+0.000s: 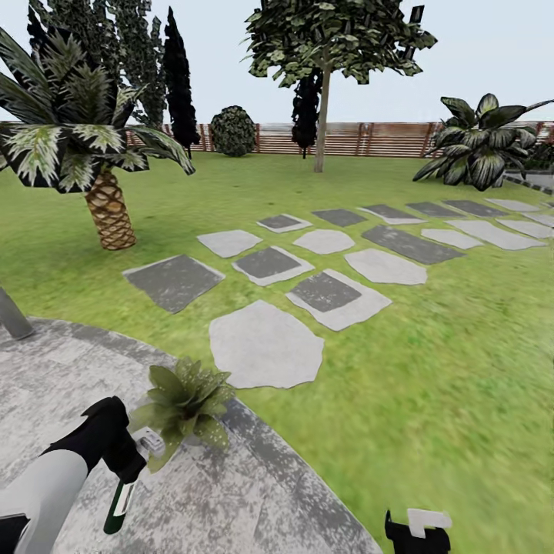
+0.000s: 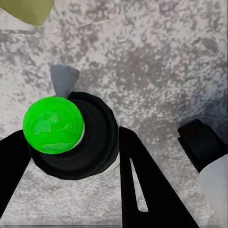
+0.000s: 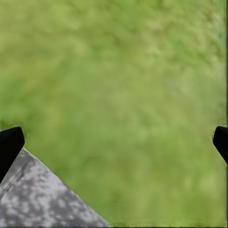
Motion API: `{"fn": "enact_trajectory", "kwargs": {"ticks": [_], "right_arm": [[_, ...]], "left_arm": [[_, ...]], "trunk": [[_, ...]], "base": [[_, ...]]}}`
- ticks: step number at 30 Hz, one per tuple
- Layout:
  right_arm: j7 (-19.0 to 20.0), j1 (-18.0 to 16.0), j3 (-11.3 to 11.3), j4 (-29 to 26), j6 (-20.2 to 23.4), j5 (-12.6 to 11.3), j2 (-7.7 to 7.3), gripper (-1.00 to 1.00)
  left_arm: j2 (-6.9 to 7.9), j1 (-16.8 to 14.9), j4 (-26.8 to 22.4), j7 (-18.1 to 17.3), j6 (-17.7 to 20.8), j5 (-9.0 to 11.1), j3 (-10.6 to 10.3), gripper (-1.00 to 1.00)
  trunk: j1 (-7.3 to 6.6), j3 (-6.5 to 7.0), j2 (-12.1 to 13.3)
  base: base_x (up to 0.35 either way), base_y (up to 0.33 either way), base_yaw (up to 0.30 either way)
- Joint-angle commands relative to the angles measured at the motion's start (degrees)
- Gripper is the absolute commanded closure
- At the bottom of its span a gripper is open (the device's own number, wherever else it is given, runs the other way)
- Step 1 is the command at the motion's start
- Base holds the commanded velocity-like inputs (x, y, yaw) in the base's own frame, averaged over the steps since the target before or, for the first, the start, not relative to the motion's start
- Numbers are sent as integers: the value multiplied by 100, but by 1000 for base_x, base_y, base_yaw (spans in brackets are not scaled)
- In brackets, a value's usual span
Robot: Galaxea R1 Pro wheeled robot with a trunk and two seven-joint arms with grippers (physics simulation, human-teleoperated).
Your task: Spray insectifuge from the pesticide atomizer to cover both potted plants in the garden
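Note:
My left gripper [image 1: 127, 471] is shut on the pesticide atomizer [image 1: 120, 504], a slim dark-green bottle with a white label strip. It hangs tilted over the grey paving, its grey nozzle pointing toward the leaves of a potted plant [image 1: 185, 402]. That plant is a low green rosette at the paving's edge. The left wrist view looks at the atomizer's bright green top knob between my black fingers [image 2: 142, 185], with the nozzle beyond. My right gripper [image 1: 416, 532] stands open, its fingertips [image 3: 9, 145] wide apart over grass.
The mottled grey paving [image 1: 246, 492] curves into lawn [image 1: 431, 385]. Stepping stones [image 1: 265, 345] lead away to the right. A scaly-trunked palm [image 1: 108, 211] stands at the left, a large striped leafy plant [image 1: 481, 146] at the far right, and a brown slat fence [image 1: 369, 138] behind. A grey post [image 1: 11, 315] is at the left edge.

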Motion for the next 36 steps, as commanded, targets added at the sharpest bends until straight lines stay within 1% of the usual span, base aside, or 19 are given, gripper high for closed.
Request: {"fn": "enact_trajectory", "kwargs": {"ticks": [1, 5, 7, 10, 12, 14, 15, 16, 17, 19, 22, 24, 26, 27, 28, 29, 30, 32, 36], "right_arm": [[-22, -4, -41, 6, -16, 59, 3, -100], [-22, -4, -40, 7, -16, 65, 1, -100], [-22, -4, -42, 7, -16, 67, -9, -100], [-20, -4, -37, 7, -17, 67, -14, -100], [-16, -4, -37, 7, -20, 67, -14, -100], [-14, -4, -35, 7, -17, 67, -10, -100], [-14, -4, -35, 7, -17, 67, -9, -100], [-14, -4, -35, 7, -17, 67, -8, -100], [-13, -4, -34, 7, -16, 67, -8, -100], [-13, -4, -34, 7, -16, 67, -8, -100], [-13, -4, -38, 5, -16, 67, -7, -100], [-18, -4, -42, 2, -16, 66, -7, -100], [-21, -4, -38, 6, -16, 67, -7, -100], [-22, -4, -36, 7, -16, 67, -7, -100], [-22, -4, -38, 7, -16, 67, -7, -100], [-22, -4, -40, 7, -16, 67, -7, -100], [-22, -4, -40, 7, -16, 67, -7, -100], [-22, -4, -41, 4, -16, 65, -4, -100], [-29, -4, -43, -1, -16, 59, -6, -100]], "left_arm": [[11, -5, -6, -37, 42, -38, 32, 100], [13, -2, -5, -21, 49, -38, 29, 100], [0, -2, -5, 69, 50, -38, 25, 100], [-21, -3, -5, 344, 51, -35, 32, 100], [-36, -2, -5, 413, 51, -10, 44, 100], [-37, -2, -5, 430, 51, 151, 49, 100], [-33, -2, -5, 439, 51, 289, 49, 100], [-31, -2, -5, 456, 47, 376, 39, 100], [-24, 23, 25, 551, 39, 488, 31, 100], [2, 174, 10, 843, 30, 608, 40, 100], [-8, 261, -2, 1083, 27, 817, 106, 100], [-4, 290, 29, 1165, 27, 863, 121, 100], [-16, 406, 61, 1208, 13, 895, 132, 100], [-23, 516, 24, 1235, -93, 976, 138, 100], [-22, 559, 14, 1263, -267, 1105, 156, 100], [-21, 578, 15, 1299, -393, 1213, 176, 100], [-15, 592, 24, 1389, -553, 1372, 202, 100], [2, 608, 50, 1582, -701, 1559, 237, 100], [33, 620, 57, 1666, -774, 1635, 250, 100]], "trunk": [[-4, -5, -2], [-4, -5, -2], [-4, -5, -2], [-4, -5, -2], [-4, -5, -2], [-4, -5, -2], [-4, -5, -2], [-4, -5, -2], [-4, -5, -2], [-4, -5, -2], [-4, -5, -2], [-4, -5, -2], [-4, -5, -2], [-4, -5, -2], [-4, -5, -2], [-4, -5, -2], [-4, -5, -2], [-4, -6, -2], [-4, -20, -2]], "base": [[-312, 128, -21], [-236, 218, -5], [-65, 285, -1], [52, 275, 0], [37, 103, 0], [9, 25, 0], [4, 10, 0], [2, 6, 0], [1, 3, 0], [0, 1, 0], [0, 0, 0], [0, 0, 0], [0, 0, 0], [0, 0, 0], [0, 0, 0], [0, 0, 0], [0, 0, 0], [0, 0, 6], [0, 0, 38]]}}
